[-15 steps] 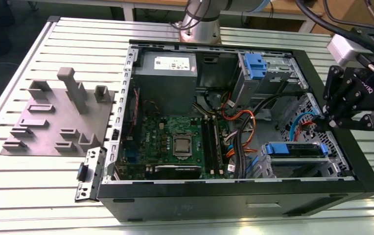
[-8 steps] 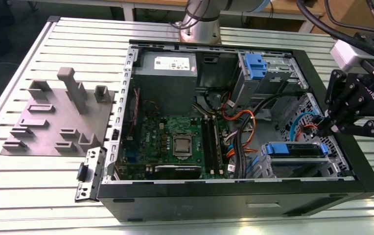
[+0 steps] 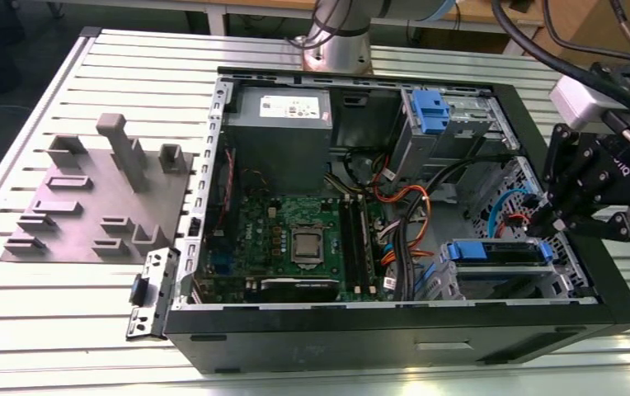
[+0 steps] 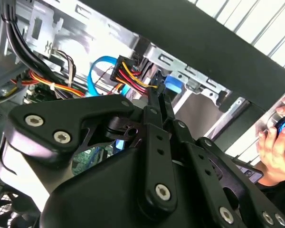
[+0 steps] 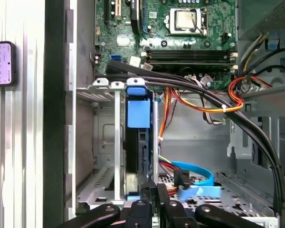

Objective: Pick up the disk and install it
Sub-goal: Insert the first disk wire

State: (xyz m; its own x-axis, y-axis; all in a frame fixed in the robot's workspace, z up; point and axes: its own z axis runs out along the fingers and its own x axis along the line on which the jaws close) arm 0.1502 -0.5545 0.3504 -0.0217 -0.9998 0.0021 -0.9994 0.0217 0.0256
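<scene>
While the open computer case (image 3: 403, 206) lies on its side on the slatted desk (image 3: 29, 313), the gripper (image 3: 538, 216) hangs just inside the case's wall nearest the desk's edge on the exterior view's right. Fingers drawn together, narrow, most likely something thin between them; in the second wrist view the gripper (image 4: 157, 100) tapers to a closed tip.

The disk (image 3: 496, 252), blue bracket showing, sits in the drive cage at the case corner toward the desk's near edge in the exterior view. It looks seated on edge in the bay, though how fully cannot be told. Gripper is just beside it, slightly above. In the first wrist view the disk (image 5: 138, 137) runs straight away from the gripper (image 5: 154, 197), its long axis in line with the fingers, blue tab at the far end.

A person's hand (image 4: 275, 147) rests outside the case wall.

Grey fixture block (image 3: 90, 202) stands well apart, toward the desk's opposite edge.
</scene>
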